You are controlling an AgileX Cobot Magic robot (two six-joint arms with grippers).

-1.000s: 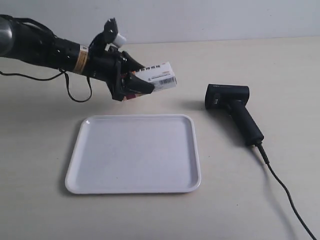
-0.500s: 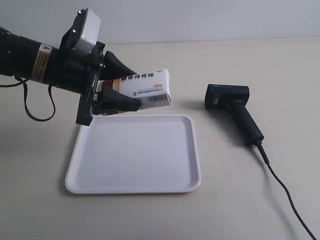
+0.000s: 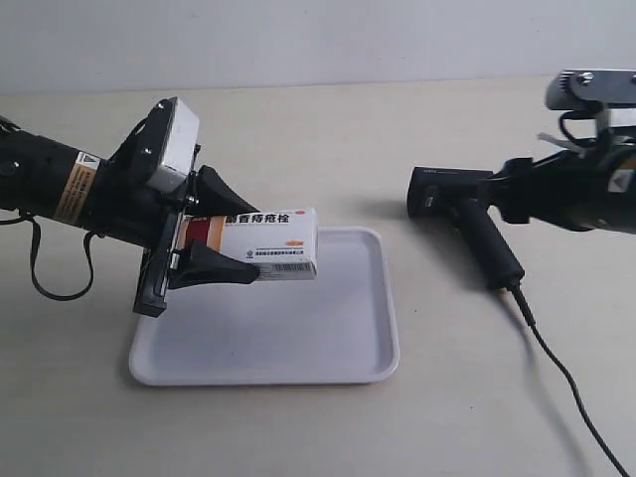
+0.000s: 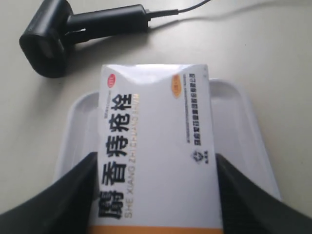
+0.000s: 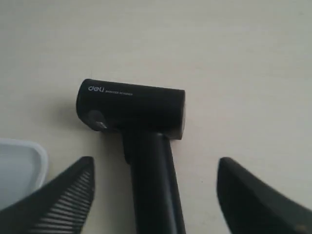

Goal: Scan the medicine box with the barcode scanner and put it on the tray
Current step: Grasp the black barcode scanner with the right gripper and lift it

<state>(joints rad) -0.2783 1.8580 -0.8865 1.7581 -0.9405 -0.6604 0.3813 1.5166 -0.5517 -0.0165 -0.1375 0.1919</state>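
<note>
My left gripper [image 3: 243,246] [image 4: 156,163] is shut on the medicine box [image 3: 266,243] [image 4: 156,141], a white carton with dark print, a barcode on its side and a dark red end between the fingers. I hold it level, just above the back part of the white tray [image 3: 298,333] [image 4: 243,122]. The black barcode scanner [image 3: 467,214] [image 5: 134,109] [image 4: 53,39] lies on the table right of the tray. My right gripper [image 3: 509,197] [image 5: 156,163] is open, not yet at the scanner's handle.
The scanner's black cable [image 3: 576,397] runs from the handle toward the front right corner of the beige table. A corner of the tray [image 5: 22,163] lies close beside the scanner.
The left arm has brought the box forward, from behind the tray to just over it. The right arm has come into view from the right and is nearing the scanner.
</note>
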